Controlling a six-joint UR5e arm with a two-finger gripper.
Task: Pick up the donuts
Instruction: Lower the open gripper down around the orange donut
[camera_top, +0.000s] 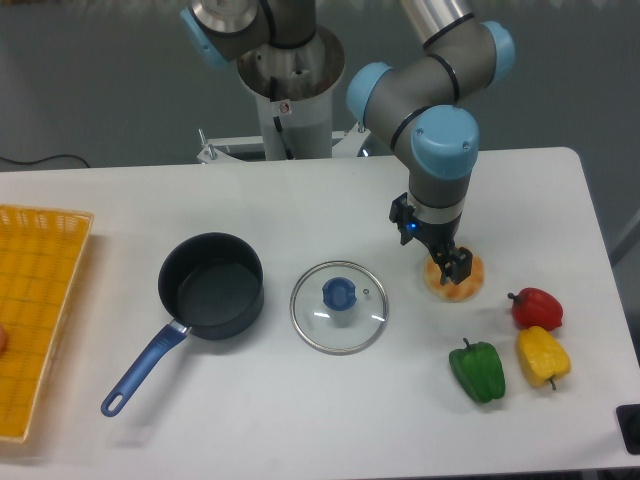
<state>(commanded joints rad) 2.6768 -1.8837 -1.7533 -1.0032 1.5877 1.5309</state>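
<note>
The donut (460, 284) is a small orange-tan ring with pale cream patches, lying flat on the white table right of centre. My gripper (451, 266) points straight down over it, its dark fingers open well above the donut's upper left part and hiding some of it. The jaws are neither closed on the donut nor around it. The donut still rests on the table.
A glass lid with a blue knob (339, 306) lies left of the donut. A dark pot with a blue handle (210, 285) is further left, and a yellow basket (35, 310) at the left edge. Red (537, 308), yellow (542, 357) and green (478, 371) bell peppers lie to the lower right.
</note>
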